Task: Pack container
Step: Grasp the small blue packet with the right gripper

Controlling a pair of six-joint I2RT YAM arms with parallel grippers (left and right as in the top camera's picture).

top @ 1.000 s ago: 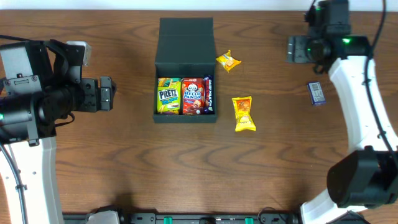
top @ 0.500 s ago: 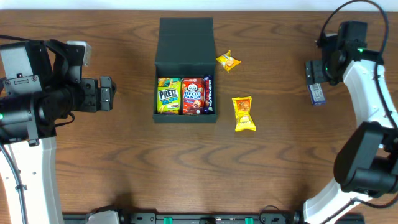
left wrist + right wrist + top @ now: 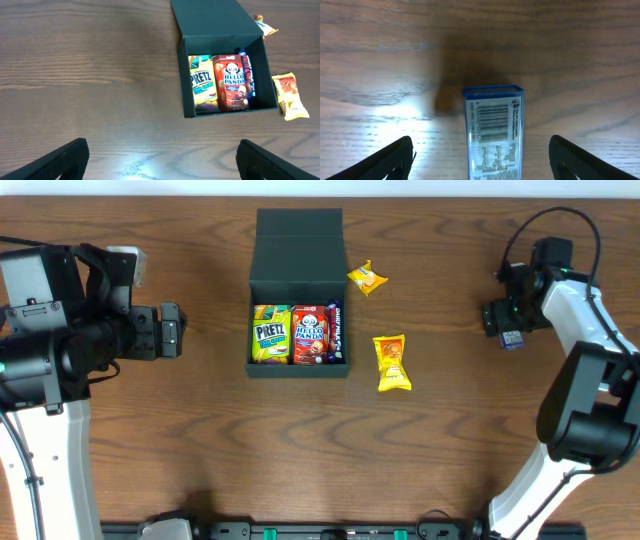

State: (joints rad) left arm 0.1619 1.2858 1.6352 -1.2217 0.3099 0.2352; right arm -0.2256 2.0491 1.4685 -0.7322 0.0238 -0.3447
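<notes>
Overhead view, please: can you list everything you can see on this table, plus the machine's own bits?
container: 1, dark teal-black, middle of the table, lid open
Pretz box: 1, yellow-green, inside the container, left side
Hello Panda box: 1, red, inside the container, middle
bar: 1, dark blue, inside the container, right edge
small packet: 1, orange-yellow, on the table beside the open lid
yellow packet: 1, yellow, on the table right of the container
blue box: 1, blue with a white barcode label, far right of the table
table: 1, brown wood
left gripper: 1, black, open, left of the container
right gripper: 1, black, open, fingers either side of the blue box, not touching it
</notes>
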